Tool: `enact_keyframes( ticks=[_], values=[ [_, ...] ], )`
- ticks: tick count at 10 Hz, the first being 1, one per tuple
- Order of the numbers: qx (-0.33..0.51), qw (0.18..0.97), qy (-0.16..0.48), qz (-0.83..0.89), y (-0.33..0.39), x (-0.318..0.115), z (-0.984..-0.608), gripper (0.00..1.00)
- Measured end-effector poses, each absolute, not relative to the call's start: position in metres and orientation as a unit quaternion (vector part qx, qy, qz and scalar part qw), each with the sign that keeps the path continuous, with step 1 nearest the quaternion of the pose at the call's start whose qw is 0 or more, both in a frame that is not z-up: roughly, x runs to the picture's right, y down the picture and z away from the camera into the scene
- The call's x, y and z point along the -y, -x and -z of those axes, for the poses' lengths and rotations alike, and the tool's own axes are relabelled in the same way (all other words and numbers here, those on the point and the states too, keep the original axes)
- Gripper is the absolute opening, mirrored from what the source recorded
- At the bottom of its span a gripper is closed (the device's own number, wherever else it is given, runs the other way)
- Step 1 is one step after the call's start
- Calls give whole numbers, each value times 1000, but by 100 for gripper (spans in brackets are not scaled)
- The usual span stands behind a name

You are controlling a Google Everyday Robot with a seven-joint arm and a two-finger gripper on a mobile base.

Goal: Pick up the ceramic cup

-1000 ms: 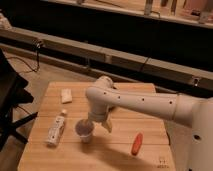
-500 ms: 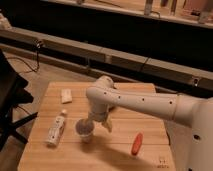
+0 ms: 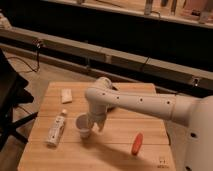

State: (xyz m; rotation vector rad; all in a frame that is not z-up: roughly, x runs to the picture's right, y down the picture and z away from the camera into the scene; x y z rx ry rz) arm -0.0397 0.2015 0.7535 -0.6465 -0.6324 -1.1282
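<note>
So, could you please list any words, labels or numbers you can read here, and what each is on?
None can be read.
White bottle: its label shows only blurred marks.
Wooden table: a small dark mark near the front right corner, too small to read.
Ceramic cup at the end effector: no print visible.

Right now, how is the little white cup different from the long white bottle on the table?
The small white ceramic cup stands upright; the long white labelled bottle lies flat on the wooden table. The cup is short and round, the bottle long and slim. The gripper is at the cup, not the bottle. Both are white.
</note>
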Motion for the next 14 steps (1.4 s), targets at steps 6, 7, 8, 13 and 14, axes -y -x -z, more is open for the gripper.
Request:
enact_keyframes(
  ticks=[6,7,8,13,14],
  values=[
    [297,753,276,518,41,-177,-737,0],
    [297,755,272,517,39,-165,-726,0],
    [298,756,268,517,37,-158,-720,0],
    [309,757,252,518,36,-135,-707,0],
    [309,758,250,518,34,-129,-703,0]
  ],
)
